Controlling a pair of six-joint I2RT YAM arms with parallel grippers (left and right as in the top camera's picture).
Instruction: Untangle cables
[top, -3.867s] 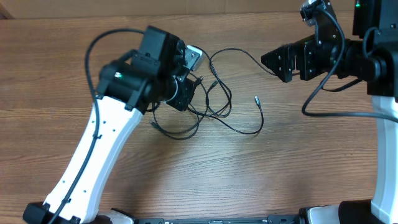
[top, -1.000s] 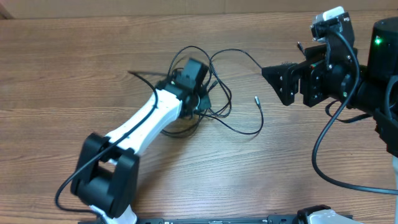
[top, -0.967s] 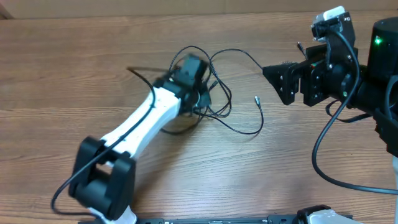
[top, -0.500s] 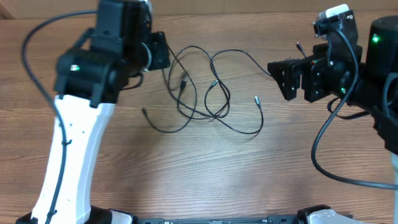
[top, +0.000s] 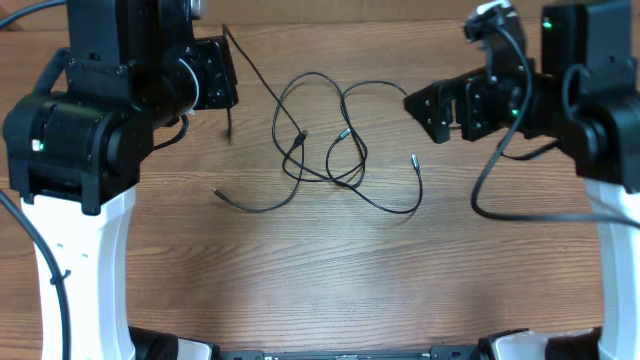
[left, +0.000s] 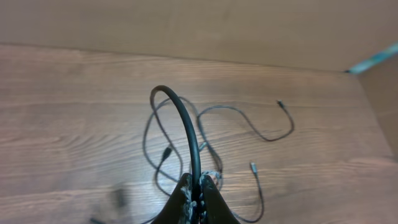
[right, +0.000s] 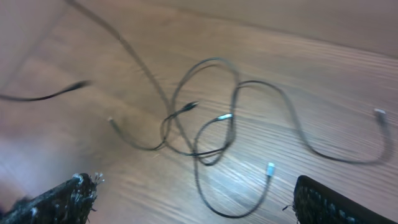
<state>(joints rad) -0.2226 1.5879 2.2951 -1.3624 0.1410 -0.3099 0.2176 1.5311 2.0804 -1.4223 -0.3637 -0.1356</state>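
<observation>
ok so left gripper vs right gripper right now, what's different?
The left gripper is shut on one cable, which arches up out of it. The right gripper is wide open with nothing in its grasp. Overhead, the left gripper sits left of the loose cables, and the right gripper sits to their right. Shared: both point toward those cables on the table.
</observation>
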